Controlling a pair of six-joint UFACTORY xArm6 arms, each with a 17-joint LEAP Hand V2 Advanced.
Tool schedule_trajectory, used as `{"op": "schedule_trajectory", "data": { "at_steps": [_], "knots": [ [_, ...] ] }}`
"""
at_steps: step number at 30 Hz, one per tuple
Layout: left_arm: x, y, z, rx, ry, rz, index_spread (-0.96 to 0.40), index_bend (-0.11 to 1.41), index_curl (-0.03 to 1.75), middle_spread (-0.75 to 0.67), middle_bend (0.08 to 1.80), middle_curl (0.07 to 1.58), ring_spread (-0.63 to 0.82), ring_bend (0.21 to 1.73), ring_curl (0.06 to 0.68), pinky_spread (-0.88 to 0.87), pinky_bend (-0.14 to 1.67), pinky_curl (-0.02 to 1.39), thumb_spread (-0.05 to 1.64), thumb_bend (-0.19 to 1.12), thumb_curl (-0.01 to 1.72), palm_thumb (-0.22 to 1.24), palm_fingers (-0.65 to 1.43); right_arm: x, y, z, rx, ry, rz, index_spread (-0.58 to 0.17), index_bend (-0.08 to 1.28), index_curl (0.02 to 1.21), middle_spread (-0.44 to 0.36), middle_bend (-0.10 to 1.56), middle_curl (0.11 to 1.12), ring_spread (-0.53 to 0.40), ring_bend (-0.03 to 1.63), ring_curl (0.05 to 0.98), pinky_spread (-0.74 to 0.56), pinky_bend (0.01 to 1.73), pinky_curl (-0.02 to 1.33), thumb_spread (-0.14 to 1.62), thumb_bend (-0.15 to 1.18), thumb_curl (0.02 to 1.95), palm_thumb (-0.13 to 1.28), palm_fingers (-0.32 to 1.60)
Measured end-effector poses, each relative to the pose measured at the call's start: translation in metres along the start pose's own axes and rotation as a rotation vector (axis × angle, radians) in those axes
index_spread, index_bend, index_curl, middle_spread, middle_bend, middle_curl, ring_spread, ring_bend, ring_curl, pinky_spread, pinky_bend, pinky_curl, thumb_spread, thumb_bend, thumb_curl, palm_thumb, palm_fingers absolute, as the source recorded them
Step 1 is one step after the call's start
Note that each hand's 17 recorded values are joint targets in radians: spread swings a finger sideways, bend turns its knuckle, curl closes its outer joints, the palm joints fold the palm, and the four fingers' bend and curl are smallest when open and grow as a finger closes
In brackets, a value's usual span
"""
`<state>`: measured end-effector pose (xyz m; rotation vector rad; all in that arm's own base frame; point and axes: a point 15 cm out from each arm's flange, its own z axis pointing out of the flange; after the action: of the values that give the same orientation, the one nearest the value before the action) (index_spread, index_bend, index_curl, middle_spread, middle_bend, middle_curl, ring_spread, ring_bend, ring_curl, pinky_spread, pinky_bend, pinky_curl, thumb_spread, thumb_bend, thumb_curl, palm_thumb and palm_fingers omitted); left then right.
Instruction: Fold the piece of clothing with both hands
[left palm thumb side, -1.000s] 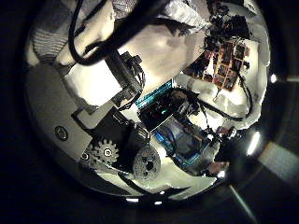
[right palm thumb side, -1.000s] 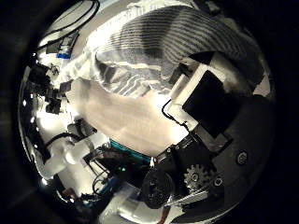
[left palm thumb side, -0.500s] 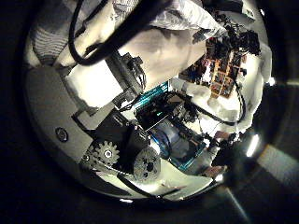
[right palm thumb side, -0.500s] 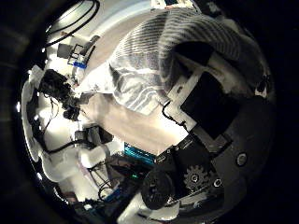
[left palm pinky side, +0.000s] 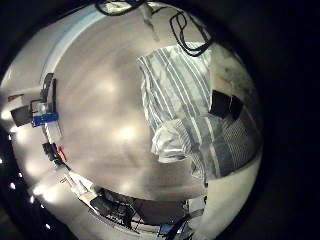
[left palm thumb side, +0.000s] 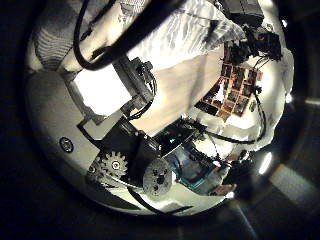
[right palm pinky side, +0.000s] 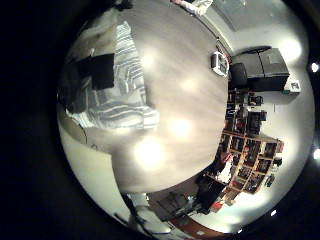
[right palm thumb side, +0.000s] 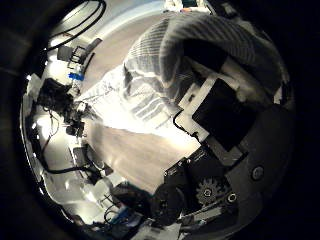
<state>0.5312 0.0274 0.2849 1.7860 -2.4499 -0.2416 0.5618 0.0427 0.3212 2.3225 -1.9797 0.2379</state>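
Both hands are gripping the striped shirt (right palm thumb side: 165, 70), right fingers (right palm thumb side: 215, 110) clamped on it, lifting it off the counter (left palm pinky side: 100, 120); folding is barely starting.

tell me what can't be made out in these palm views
- Right hand's grip: in the right thumb side view the striped garment drapes over its black finger parts, so the fingertips are hidden.
- Left hand's grip: the left thumb side view is partly filled by its own body; a broad stretch of cloth shows past it.
- Garment type: hanging from the hands and cut off by the view edge, no sleeves or collar clear.
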Motion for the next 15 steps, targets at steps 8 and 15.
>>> {"op": "schedule_trajectory", "data": {
  "at_steps": [8, 15],
  "knots": [
    [-0.024, -0.043, 0.032, 0.077, -0.028, -0.056, -0.75, 0.38, 1.19, -0.52, 0.93, 0.86, -0.49, 1.14, 0.490, -0.71, 0.71, 0.81, 1.14, -0.02, 0.42, 0.63, 0.89, 0.009, -0.044, 0.052, 0.055, 0.027, 0.058, -0.273, 0.96, 0.74, -0.128, 1.23, 0.65, -0.199, 1.32, 0.608, -0.30, 1.13, 0.76, 1.16, -0.02, 0.62, 0.77, 1.09],
    [-0.040, -0.049, 0.047, 0.084, -0.026, -0.102, -0.62, 0.24, 1.10, -0.40, 0.61, 0.80, -0.41, 1.06, 0.490, -0.59, 0.63, 0.86, 1.13, -0.02, 0.42, 0.61, 0.27, 0.027, -0.059, 0.051, 0.117, 0.026, 0.111, -0.384, 0.41, 0.62, -0.184, 0.91, 0.56, -0.262, 1.27, 0.567, -0.44, 1.22, 0.71, 1.19, -0.02, 0.58, 0.72, 0.49]
  ]
}}
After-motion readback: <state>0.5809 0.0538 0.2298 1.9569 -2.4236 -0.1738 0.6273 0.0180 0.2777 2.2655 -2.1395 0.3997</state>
